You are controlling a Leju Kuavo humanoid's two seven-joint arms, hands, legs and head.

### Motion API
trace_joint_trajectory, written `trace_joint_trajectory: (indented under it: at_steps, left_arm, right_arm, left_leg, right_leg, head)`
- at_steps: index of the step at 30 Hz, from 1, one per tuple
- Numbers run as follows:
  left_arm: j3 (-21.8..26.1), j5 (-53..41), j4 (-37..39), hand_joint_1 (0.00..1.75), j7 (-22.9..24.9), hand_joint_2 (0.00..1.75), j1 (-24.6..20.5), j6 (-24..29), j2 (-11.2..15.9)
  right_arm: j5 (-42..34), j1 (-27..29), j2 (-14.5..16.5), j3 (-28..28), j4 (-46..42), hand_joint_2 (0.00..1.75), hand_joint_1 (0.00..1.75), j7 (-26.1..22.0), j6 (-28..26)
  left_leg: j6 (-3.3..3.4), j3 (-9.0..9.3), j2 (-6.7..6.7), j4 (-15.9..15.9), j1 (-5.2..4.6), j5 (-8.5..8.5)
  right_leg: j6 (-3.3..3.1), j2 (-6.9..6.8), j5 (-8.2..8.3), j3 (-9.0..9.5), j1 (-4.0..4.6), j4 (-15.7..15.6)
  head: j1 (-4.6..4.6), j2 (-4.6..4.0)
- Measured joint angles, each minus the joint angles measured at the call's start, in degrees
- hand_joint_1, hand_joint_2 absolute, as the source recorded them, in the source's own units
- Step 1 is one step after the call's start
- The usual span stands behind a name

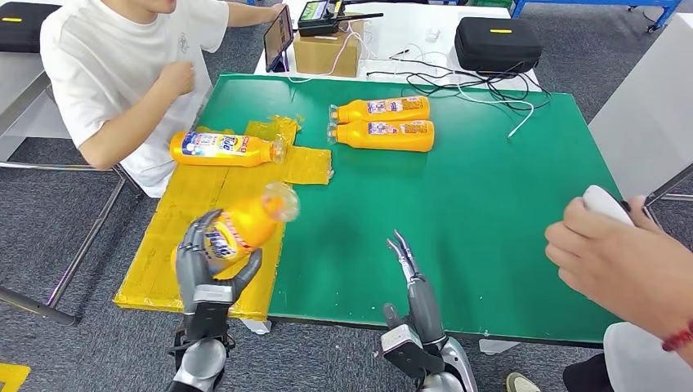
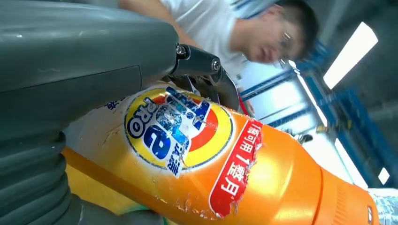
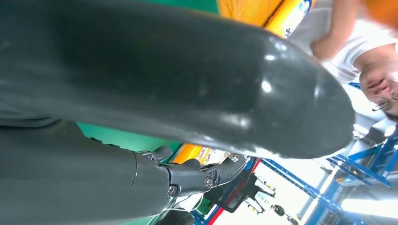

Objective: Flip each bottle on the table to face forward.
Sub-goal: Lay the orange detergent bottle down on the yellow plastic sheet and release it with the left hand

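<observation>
- Orange bottle (image 1: 245, 222), printed label, clear cap end: grasped in left hand (image 1: 208, 260), lifted off the surface, tilted with cap end pointing up and away from the palm; label with blue lettering and a red strip seen close beside the thumb (image 2: 56, 93) in the left wrist view.
- Yellow mat (image 1: 176, 245): directly beneath the left hand, laid over the near corner of the green table (image 1: 490, 229).
- Second orange bottle (image 1: 225, 149): lying on its side on the mat, well beyond the left hand, label up.
- Pair of orange bottles (image 1: 384, 124): lying side by side on the green surface, far ahead of the right hand.
- Right hand (image 1: 413, 282): released, fingers (image 1: 403, 253) straight and extended, grasping nothing, high over the near table edge.
- Person in white shirt (image 1: 122, 65): seated beyond the left hand.
- Another person's hand (image 1: 621, 261): off to the right hand's outer side, holding a white object (image 1: 606, 204).
</observation>
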Motion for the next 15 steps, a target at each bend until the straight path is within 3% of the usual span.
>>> trace_joint_trajectory:
  at_steps: [6,12,14,15]
  left_arm:
    - [5.7,-19.2,15.5,1.75,4.9,1.75,-7.0,0.4,1.1]
    - [5.5,-25.7,27.9,1.74,11.0,1.75,-12.2,-1.7,3.5]
    - [5.0,-27.0,30.3,1.63,12.8,0.87,-13.5,-2.4,4.1]
    - [4.6,-27.8,31.3,1.27,14.0,0.44,-14.1,-2.9,4.4]
  right_arm:
    - [-0.7,0.0,0.7,-0.1,0.4,0.0,0.0,-0.7,0.8]
    - [-0.8,-0.4,1.2,-0.2,1.1,0.0,0.0,-0.7,1.4]
    - [-0.8,-0.4,1.3,-0.3,1.3,0.0,0.0,-0.7,1.6]
    - [-0.8,-0.4,1.4,-0.4,1.4,0.0,0.0,-0.7,1.7]
  left_leg:
    - [-0.01,0.0,0.01,0.0,0.01,0.01]
    - [-0.01,0.0,0.0,0.0,0.0,0.01]
    - [-0.01,0.0,-0.02,0.0,-0.01,0.01]
    - [-0.01,0.02,-0.01,0.0,-0.01,0.01]
  right_leg:
    - [0.0,0.0,0.0,0.0,0.01,0.0]
    - [0.0,-0.01,0.0,0.01,-0.01,0.0]
    - [0.0,-0.01,0.0,0.03,-0.02,0.0]
    - [0.0,-0.01,0.0,0.05,-0.02,0.0]
  head:
    - [0.0,0.01]
    - [0.0,0.01]
    - [0.01,0.0]
    - [0.01,0.0]
